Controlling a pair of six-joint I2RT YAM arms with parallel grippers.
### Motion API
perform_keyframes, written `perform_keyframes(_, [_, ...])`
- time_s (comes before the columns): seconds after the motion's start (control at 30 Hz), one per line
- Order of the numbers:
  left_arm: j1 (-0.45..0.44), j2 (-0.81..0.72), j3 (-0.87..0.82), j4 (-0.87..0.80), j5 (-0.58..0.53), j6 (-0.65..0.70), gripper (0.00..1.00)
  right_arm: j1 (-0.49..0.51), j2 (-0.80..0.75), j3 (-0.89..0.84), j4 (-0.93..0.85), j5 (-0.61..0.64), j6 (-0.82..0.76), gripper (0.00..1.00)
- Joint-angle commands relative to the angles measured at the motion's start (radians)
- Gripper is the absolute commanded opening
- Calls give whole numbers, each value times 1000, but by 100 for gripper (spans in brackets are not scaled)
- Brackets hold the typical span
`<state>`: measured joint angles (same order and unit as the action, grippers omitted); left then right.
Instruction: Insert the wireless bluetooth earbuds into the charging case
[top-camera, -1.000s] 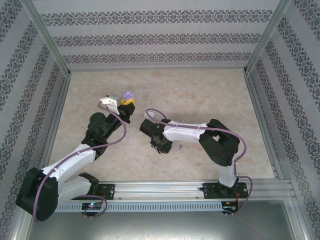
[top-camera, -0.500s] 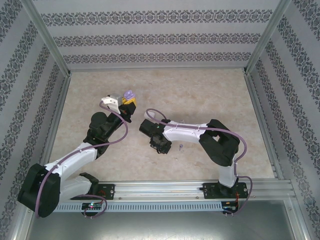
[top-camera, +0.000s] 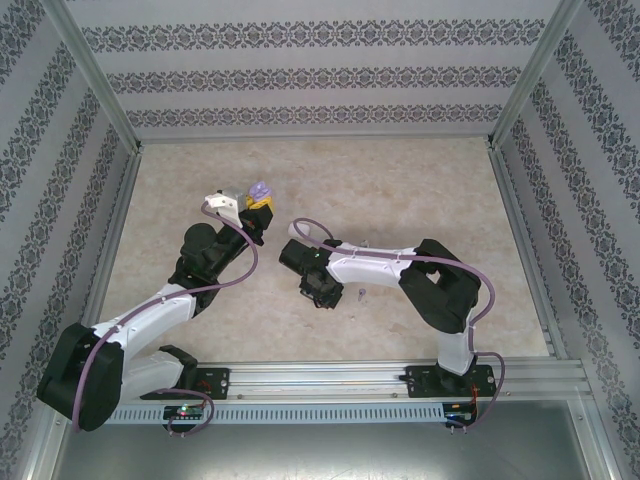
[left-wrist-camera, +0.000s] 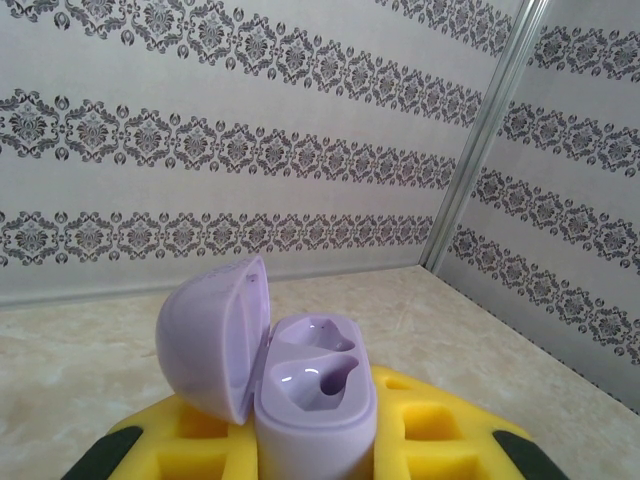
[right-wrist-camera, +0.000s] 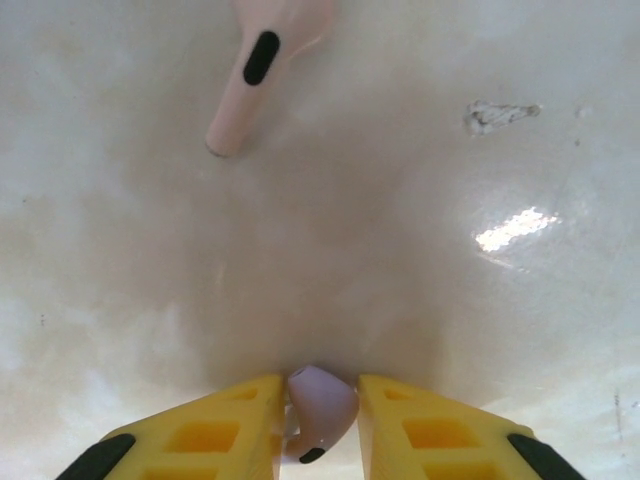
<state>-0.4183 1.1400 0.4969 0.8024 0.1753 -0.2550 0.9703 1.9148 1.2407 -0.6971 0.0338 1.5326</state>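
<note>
Your pinkish earbud (right-wrist-camera: 265, 70) is cropped up top; left gripper (top-camera: 257, 206) clamps the open, empty purple case (left-wrist-camera: 318, 395); right gripper (right-wrist-camera: 320, 425) pinches a purple earbud (right-wrist-camera: 324, 403).

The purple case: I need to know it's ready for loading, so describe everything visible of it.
The purple case is glossy lilac plastic, rounded, standing upright. Its hinged lid hangs open to the left, and both moulded hollows inside are empty. The left claw is shut on its lower body, yellow fingers on either side.
</note>
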Motion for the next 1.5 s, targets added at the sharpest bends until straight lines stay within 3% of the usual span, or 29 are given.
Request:
perform_keyframes(0.0, [-14,-8,2,62,7,4,0,-8,-2,-27,5,-11,16,24])
perform_keyframes(0.2, [-13,-19,2,40,9,-1,0,-15,-5,-13,10,2,-46,19])
perform_keyframes(0.47, [-14,-74,-18,-2,27,8,0,-16,-44,-16,23,94,-260,11])
perform_keyframes(0.97, [-13,-260,-75,-207,57,129,0,-54,-370,-149,240,282,-766,11])
perform_keyframes(1.2, [-13,-271,-94,-228,104,179,0,-133,-518,-124,290,251,-931,12])
perform_keyframes(1.47, [-16,-196,-117,-78,268,226,0,-207,-583,-42,336,161,-1044,12])
